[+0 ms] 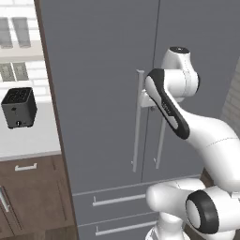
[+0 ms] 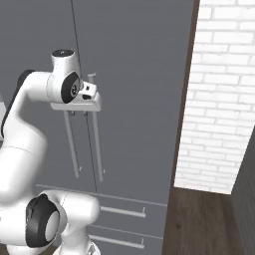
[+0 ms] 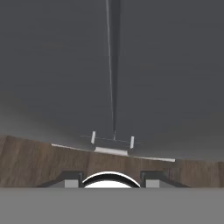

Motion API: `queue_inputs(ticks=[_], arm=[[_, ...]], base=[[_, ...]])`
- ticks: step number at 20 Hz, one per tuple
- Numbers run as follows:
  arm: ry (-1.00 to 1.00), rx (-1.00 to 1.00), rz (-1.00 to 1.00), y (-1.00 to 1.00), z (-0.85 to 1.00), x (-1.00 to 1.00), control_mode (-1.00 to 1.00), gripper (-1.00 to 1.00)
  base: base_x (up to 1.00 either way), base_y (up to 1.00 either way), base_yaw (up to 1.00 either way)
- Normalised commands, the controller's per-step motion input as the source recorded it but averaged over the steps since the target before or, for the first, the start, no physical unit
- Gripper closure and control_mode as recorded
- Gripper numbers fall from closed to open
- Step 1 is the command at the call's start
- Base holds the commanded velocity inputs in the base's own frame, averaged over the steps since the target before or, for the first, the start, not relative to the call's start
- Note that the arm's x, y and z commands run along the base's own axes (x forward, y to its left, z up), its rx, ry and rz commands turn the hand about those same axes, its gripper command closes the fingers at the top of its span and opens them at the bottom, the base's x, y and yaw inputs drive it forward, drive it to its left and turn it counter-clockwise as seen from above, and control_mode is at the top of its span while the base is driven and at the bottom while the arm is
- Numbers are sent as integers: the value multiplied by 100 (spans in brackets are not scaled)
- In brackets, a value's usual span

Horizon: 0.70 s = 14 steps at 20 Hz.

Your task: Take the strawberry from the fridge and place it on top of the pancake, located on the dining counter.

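Observation:
The grey fridge (image 1: 103,70) stands right in front of me with both doors shut; its seam runs up the middle of the hand view (image 3: 110,65). The strawberry is hidden, and the pancake and the dining counter are out of view. My gripper (image 2: 78,114) hangs fingers-down against the doors at the top of the two long bar handles (image 2: 71,144), by the seam. In the left base view the forearm covers most of the hand (image 1: 151,107). In the hand view the gripper (image 3: 112,179) has its two tips apart with nothing between them.
A black toaster (image 1: 19,108) sits on the pale wall counter (image 1: 33,140) left of the fridge, above brown cabinets. A white brick wall (image 2: 219,99) and wood floor (image 2: 204,224) lie to the right. Two fridge drawers (image 1: 112,199) sit below the doors.

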Motion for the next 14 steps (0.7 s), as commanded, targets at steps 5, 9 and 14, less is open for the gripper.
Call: queue_inputs(ticks=[5, 9, 14], arm=[[0, 0, 0, 0, 0, 0, 100, -100], [0, 0, 0, 0, 0, 0, 100, -100], [0, 0, 0, 0, 0, 0, 100, -100]], base=[[-14, 0, 0], [-64, 0, -1], [-73, 0, -3]])
